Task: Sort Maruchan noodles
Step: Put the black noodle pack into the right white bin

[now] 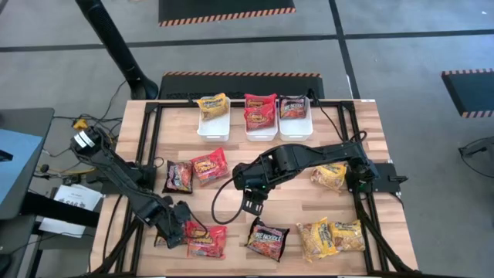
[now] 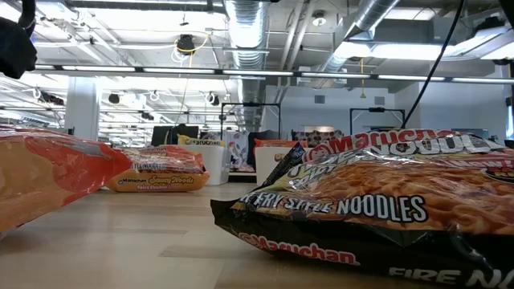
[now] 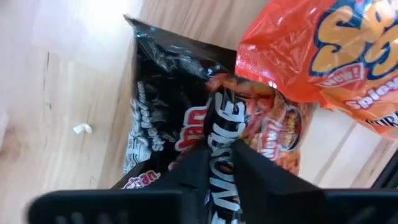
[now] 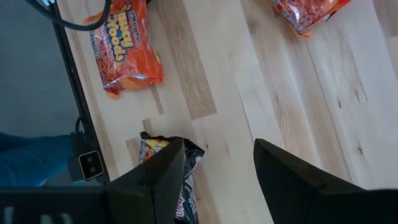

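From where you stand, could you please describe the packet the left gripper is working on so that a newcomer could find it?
Start at the wooden table and go to its front-left corner, where the left gripper reaches down. Its fingers pinch a dark packet there. A red packet lies against it, so pick the black one, not the red.

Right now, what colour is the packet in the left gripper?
Black, with red and white lettering; the left gripper pinches the black packet. Left wrist view shows it best.
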`<state>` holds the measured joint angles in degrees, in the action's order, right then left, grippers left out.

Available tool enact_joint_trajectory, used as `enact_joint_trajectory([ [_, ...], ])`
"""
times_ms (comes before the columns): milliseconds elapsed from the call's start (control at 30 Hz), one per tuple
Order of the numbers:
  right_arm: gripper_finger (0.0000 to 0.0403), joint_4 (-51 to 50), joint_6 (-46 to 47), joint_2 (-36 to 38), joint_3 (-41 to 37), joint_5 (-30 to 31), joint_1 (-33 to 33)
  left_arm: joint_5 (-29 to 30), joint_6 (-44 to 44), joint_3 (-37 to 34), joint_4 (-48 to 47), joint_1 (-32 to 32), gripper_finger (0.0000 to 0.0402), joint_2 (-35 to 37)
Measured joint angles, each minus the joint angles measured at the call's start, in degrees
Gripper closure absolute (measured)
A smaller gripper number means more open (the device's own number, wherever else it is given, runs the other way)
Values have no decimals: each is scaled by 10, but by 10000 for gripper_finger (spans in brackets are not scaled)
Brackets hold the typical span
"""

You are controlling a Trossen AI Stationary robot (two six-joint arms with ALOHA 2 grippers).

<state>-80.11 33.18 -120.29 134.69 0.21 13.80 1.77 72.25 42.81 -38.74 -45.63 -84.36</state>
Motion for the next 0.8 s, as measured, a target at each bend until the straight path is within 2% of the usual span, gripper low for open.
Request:
enact_joint_trajectory([
  [67, 184, 3, 0, 0, 0, 6, 0, 5, -9, 0, 1, 0, 390, 0],
  [167, 184, 10, 0, 0, 0, 23, 0, 11, -24, 0, 0, 0, 398, 0],
  [300, 184, 13, 0, 0, 0, 36, 0, 22, -34, -3, -4, 1, 401, 10],
  [500, 184, 13, 13, 0, 0, 73, -9, 72, -35, -10, -68, 25, 401, 67],
  [600, 184, 13, 13, 0, 0, 74, -17, 86, -42, -10, -105, 40, 401, 98],
  [800, 184, 11, 9, 0, 0, 74, -32, 116, -72, -9, -102, 67, 401, 135],
])
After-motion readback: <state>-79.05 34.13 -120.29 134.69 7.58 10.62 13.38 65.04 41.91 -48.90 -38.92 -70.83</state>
